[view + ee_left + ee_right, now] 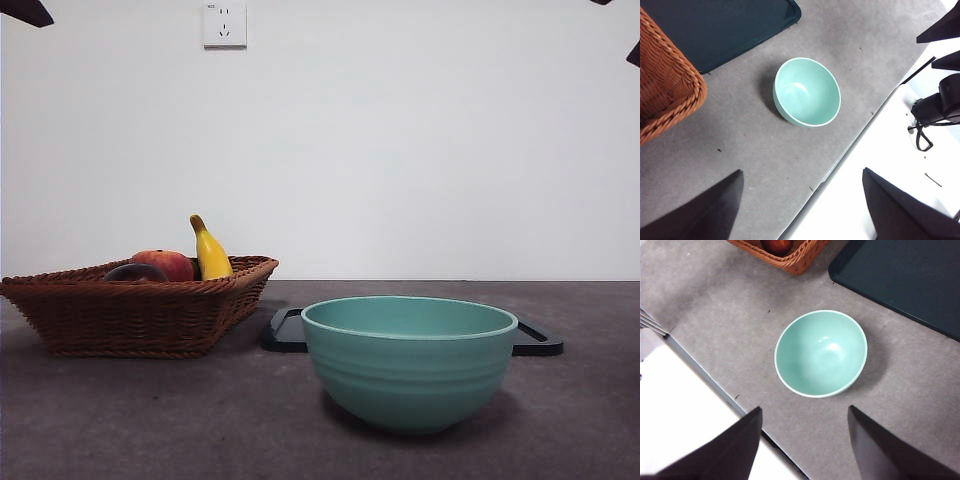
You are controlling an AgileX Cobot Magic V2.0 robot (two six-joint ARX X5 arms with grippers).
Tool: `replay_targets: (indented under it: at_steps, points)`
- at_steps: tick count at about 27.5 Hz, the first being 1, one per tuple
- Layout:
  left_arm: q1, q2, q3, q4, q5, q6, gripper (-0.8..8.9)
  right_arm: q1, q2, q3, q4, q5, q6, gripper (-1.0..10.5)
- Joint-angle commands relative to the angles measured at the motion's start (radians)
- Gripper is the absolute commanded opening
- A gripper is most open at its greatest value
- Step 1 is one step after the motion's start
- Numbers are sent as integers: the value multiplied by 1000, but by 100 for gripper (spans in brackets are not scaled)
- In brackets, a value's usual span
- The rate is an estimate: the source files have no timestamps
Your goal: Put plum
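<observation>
Plum: the plum (135,272) lies in the basket (150,315), low against the near rim, touching the red fruit (165,264); the banana (209,250) stands tilted just behind them; only its dark top shows in the front view.
Wrist views: the left one does not show the plum; the right wrist view catches a reddish fruit at the basket's (790,255) edge, the plum.
Bowl: the green bowl (410,362) is empty, standing on the table (200,420) in front of the dark tray (285,330), well apart from the basket.
Left gripper: the left gripper (802,205) hangs high above the table edge, jaws spread wide, holding nothing; basket corner (670,85) and bowl (807,91) lie ahead of it.
Right gripper: the right gripper (805,440) also hangs high, jaws wide and empty; the bowl (821,353) is straight ahead, the basket beyond it.
Key relation: the basket looms larger in the left wrist view, so the left arm looks nearer the plum; it would have to reach over the rim and come down from above.
Axis: round fruit, no long axis to line up with.
</observation>
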Motion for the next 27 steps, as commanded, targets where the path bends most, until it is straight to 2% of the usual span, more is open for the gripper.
replay_targets:
  at_steps: [1,3,5,7,27]
  points:
    - [-3,7,13,4,5,15,357,6,5,12,9,-2,-8,265]
    - [-3,7,13,4,5,15,259,6,5,12,9,-2,-8,192]
    - [-3,7,13,5,5,15,114,6,5,12,9,-1,-10,24]
    - [-3,7,13,5,5,15,4,6,5,12,9,-1,-16,7]
    - [-3,7,13,6,5,16,10,6,5,12,10,-2,-15,7]
